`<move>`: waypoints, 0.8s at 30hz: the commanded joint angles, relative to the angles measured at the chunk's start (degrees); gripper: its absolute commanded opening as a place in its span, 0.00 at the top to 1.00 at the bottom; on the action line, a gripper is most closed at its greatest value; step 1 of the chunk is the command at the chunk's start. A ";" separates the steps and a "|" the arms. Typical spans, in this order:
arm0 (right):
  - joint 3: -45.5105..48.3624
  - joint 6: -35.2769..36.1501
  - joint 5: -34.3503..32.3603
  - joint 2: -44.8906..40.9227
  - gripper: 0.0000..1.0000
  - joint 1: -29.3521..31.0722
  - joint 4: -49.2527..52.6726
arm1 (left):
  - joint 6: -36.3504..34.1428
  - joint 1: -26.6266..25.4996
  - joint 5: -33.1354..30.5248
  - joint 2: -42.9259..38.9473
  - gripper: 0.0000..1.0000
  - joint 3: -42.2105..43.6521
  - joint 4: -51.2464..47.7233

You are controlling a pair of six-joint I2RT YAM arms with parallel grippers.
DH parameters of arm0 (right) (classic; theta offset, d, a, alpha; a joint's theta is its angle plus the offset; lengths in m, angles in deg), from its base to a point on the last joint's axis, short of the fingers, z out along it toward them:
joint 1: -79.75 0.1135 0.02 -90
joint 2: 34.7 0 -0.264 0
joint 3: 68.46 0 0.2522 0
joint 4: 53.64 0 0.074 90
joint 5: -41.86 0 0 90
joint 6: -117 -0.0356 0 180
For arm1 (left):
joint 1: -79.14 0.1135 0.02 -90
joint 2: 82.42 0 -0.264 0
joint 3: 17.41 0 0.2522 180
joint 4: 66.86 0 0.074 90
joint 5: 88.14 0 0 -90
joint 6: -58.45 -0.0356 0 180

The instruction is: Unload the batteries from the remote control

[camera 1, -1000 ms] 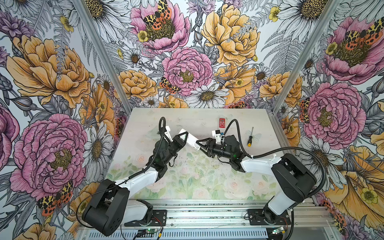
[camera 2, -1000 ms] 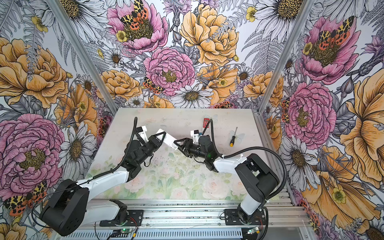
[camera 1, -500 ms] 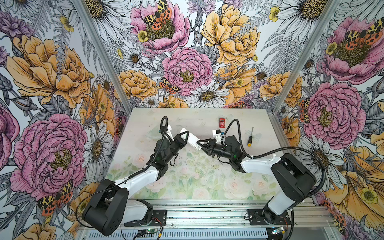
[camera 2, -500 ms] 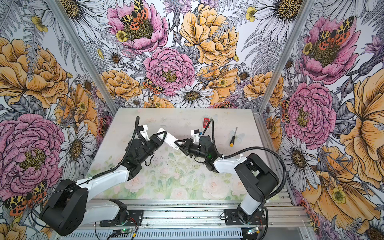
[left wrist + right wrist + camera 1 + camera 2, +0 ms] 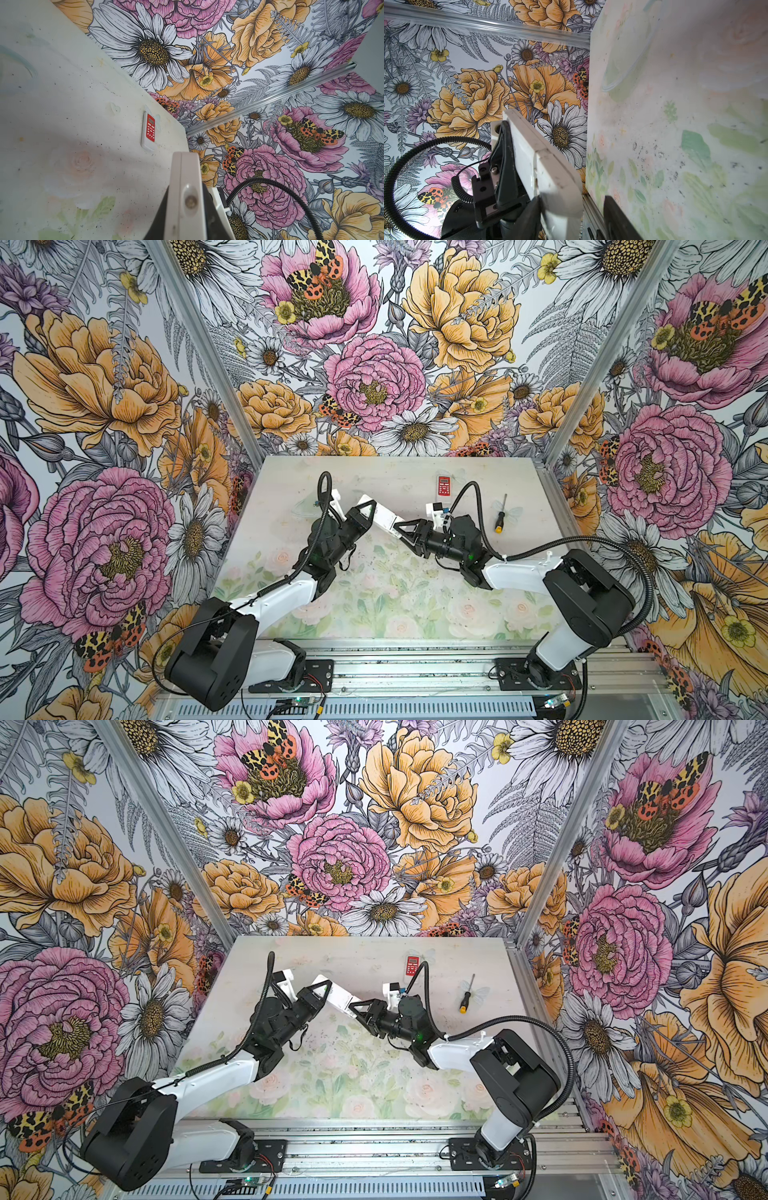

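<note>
Near end of the remote control (image 5: 384, 517) was straddled by the right gripper (image 5: 405, 536), jaws spread with one standing off it. The far end was clamped by the left gripper (image 5: 371, 511), so the long axis was run straight from one tool to the other, clear of the table (image 5: 374, 597). Batteries were not seen in any view and were judged to be inside the remote control, with the cover seam (image 5: 535, 166) nearest the right gripper. Screwdriver (image 5: 500, 516) was seen lying beyond, well apart to the right.

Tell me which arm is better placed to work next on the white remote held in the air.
Right, I think. The left gripper is shut on the white remote, holding it up; the right gripper stands open around its free end.
</note>
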State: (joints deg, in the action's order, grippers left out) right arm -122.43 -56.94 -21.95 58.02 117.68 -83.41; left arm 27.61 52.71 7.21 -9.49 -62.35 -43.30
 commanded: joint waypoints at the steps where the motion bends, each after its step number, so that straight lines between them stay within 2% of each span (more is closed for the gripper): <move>1: 0.87 1.73 -0.24 -2.18 0.50 0.39 1.78 | -0.03 0.24 -1.16 0.21 1.00 0.59 5.14; 10: 0.31 2.52 -0.11 -3.82 0.61 0.39 2.65 | -0.18 0.43 -1.45 0.38 1.00 1.36 4.61; 24: 0.81 2.43 -0.06 -4.35 0.65 0.57 1.46 | -0.83 0.95 -2.03 -0.94 1.00 3.58 2.93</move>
State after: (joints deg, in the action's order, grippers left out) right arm -121.77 -55.02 -21.92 54.99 117.72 -80.42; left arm 27.59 53.19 6.07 -9.01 -59.47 -41.90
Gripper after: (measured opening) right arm 0.352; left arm 0.184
